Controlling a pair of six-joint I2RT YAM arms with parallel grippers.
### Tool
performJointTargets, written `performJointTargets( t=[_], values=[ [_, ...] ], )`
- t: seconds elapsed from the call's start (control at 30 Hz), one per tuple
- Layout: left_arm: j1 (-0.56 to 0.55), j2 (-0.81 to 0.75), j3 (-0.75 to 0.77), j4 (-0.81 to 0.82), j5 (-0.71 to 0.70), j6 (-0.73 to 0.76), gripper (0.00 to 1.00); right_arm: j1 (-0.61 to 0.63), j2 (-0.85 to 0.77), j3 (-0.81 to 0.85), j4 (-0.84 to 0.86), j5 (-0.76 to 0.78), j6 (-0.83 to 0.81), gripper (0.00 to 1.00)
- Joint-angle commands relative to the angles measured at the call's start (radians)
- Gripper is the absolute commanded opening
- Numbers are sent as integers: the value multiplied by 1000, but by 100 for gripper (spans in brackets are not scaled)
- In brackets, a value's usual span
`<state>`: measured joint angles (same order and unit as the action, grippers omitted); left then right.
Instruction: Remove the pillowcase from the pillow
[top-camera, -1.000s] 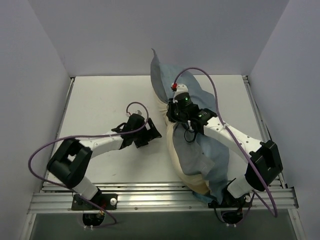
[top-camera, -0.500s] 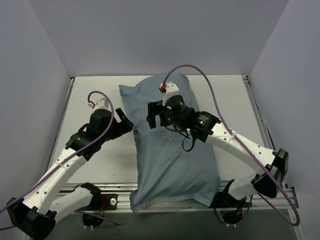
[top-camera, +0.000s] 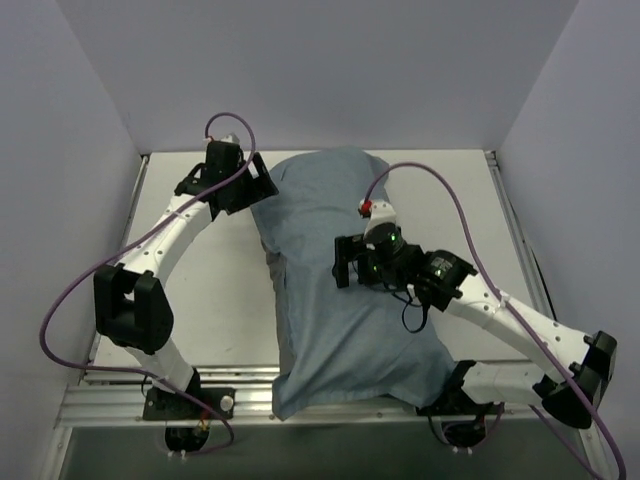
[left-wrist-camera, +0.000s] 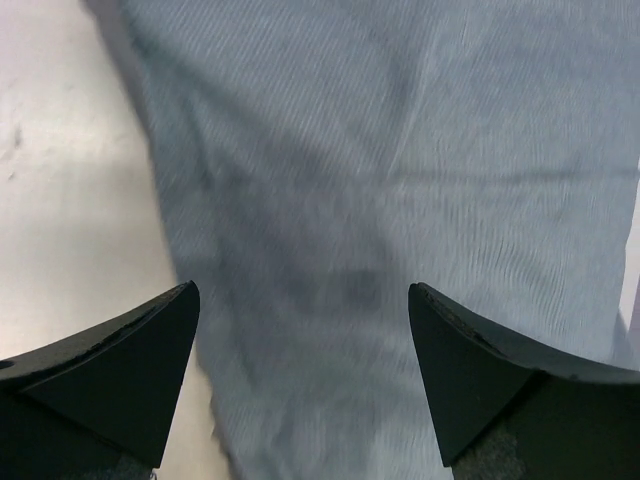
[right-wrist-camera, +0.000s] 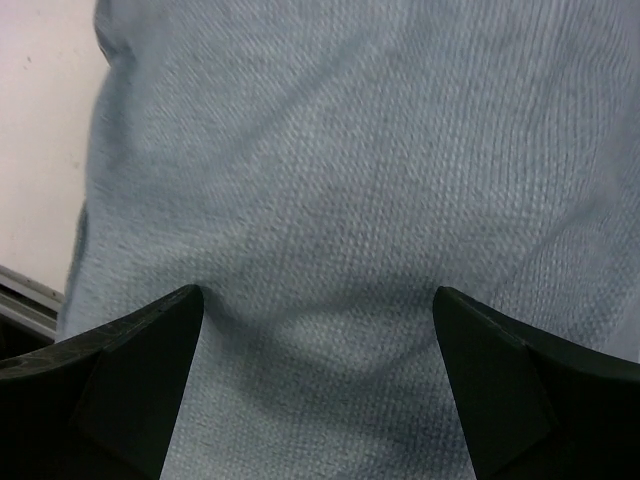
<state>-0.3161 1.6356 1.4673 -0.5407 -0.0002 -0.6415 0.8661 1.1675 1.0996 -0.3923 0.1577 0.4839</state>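
At the far-left corner of the table (top-camera: 200, 250) the left claw (top-camera: 258, 182) has swung in from mid-table, jaws apart, over the far-left corner of the pillowcase (top-camera: 340, 330). The pillowcase lies plain blue-grey face up. Its long axis runs from far edge to near edge, with the near end past the edge. The pillow bared a second ago is hidden again, so removal looks to restart. Over its middle the right claw (top-camera: 342, 262) has let go, jaws wide.
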Motion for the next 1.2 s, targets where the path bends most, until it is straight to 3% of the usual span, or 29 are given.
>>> performJointTargets(
  t=[0.0,0.17,0.2,0.23,0.33,0.37,0.43,0.47,0.53,0.6,0.73,0.83,0.93,1.0,1.03,1.13,1.17],
  values=[
    [25,152,145,113,104,-16,94,14,-35,-47,-53,-33,68,94],
    [31,282,182,189,190,-87,100,5,16,-135,-22,-50,76,94],
    [32,302,170,205,198,-101,93,-1,30,-142,-19,-43,73,94],
    [35,305,148,217,201,-107,77,-22,43,-150,-13,-34,59,93],
    [63,267,-7,310,219,-138,52,-106,86,-181,19,8,41,92],
    [90,244,-112,339,235,-151,37,-137,96,-196,58,-1,19,91],
    [120,164,-232,425,273,-201,21,-227,112,-199,98,-10,-4,90],
    [133,126,-293,452,276,-213,8,-255,139,-196,131,-6,-25,90],
    [153,8,-454,466,258,-233,2,-311,181,-152,150,0,-48,89],
    [147,-130,-597,463,220,-248,2,-372,239,-92,190,5,-70,88],
    [91,-350,-739,375,189,-254,2,-427,340,17,271,11,-119,86],
    [-62,-518,-779,256,85,-248,6,-450,400,117,291,34,-166,86],
    [-159,-658,-788,142,20,-244,28,-446,422,216,248,39,-203,86],
    [-163,-749,-763,7,-35,-216,42,-421,399,230,239,51,-209,86],
    [-164,-775,-722,-34,-56,-202,57,-409,362,229,234,57,-212,86],
    [-166,-856,-638,-175,-118,-138,85,-333,283,224,205,107,-222,88],
    [-166,-871,-578,-229,-130,-123,89,-305,262,224,196,132,-225,88]
  ],
)
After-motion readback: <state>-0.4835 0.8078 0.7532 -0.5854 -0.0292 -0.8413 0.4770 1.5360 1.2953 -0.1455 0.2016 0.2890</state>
